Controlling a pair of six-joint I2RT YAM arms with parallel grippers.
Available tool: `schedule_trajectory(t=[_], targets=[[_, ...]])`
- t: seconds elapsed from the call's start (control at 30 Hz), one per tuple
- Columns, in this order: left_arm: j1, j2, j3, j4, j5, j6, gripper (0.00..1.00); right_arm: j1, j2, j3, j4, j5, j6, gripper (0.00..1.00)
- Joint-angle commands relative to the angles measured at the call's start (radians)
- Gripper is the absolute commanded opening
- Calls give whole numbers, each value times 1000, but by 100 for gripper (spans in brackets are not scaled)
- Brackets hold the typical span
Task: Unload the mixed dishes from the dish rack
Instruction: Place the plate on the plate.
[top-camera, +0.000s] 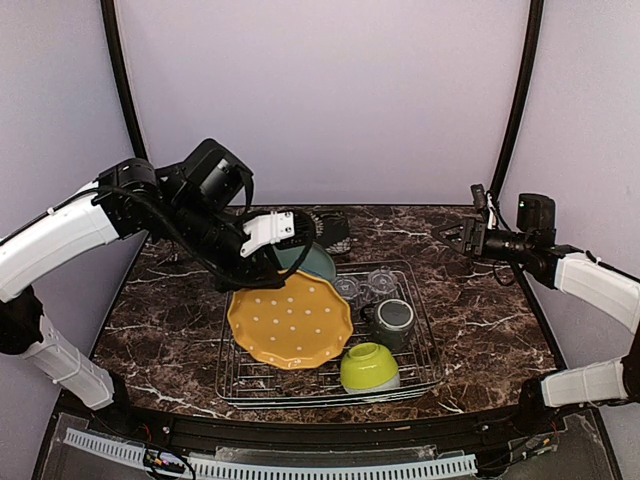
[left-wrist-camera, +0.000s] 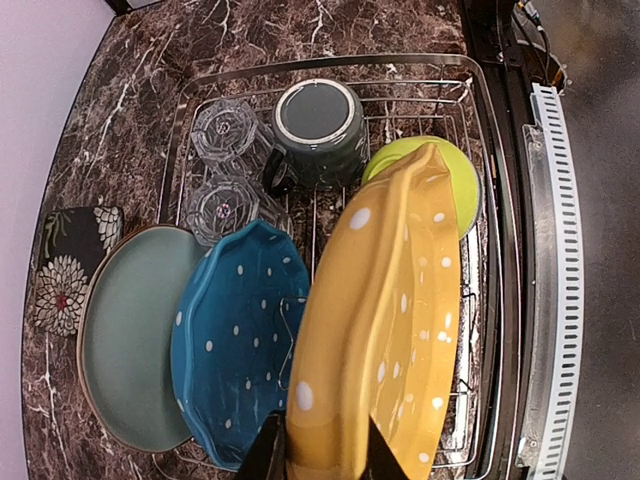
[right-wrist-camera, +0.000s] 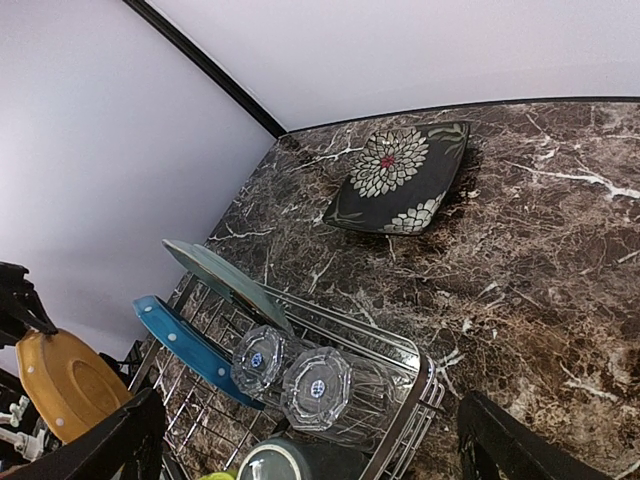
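Observation:
My left gripper (top-camera: 266, 250) is shut on the rim of the yellow dotted plate (top-camera: 290, 320), holding it tilted over the left part of the silver dish rack (top-camera: 425, 375). In the left wrist view the fingers (left-wrist-camera: 268, 455) pinch the yellow plate (left-wrist-camera: 385, 330). The dotted blue plate (left-wrist-camera: 235, 340) and pale teal plate (left-wrist-camera: 125, 330) stand on edge beside it. Two clear glasses (left-wrist-camera: 225, 130) (left-wrist-camera: 225, 205), the dark grey mug (left-wrist-camera: 318, 120) and the lime-green bowl (left-wrist-camera: 460, 180) sit in the rack. My right gripper (top-camera: 462, 236) is open and empty, above the table right of the rack.
The black floral plate (top-camera: 330, 230) lies on the marble table behind the rack, also in the right wrist view (right-wrist-camera: 400, 180). A white slotted strip (left-wrist-camera: 555, 280) runs along the near table edge. Black frame posts stand at both back corners.

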Motion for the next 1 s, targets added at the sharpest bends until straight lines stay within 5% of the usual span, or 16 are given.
schedule_trajectory(t=[0.0,0.57,0.97], targets=[[22,-78,54,108,113,-39,1,-4,-2,-13,38,5,4,99],[294,-92,62,424,279,-294,1,-5,20,-22,69,1,16,99],[652,71,91,802,270,-831,1,-6,15,-20,63,6,6,99]])
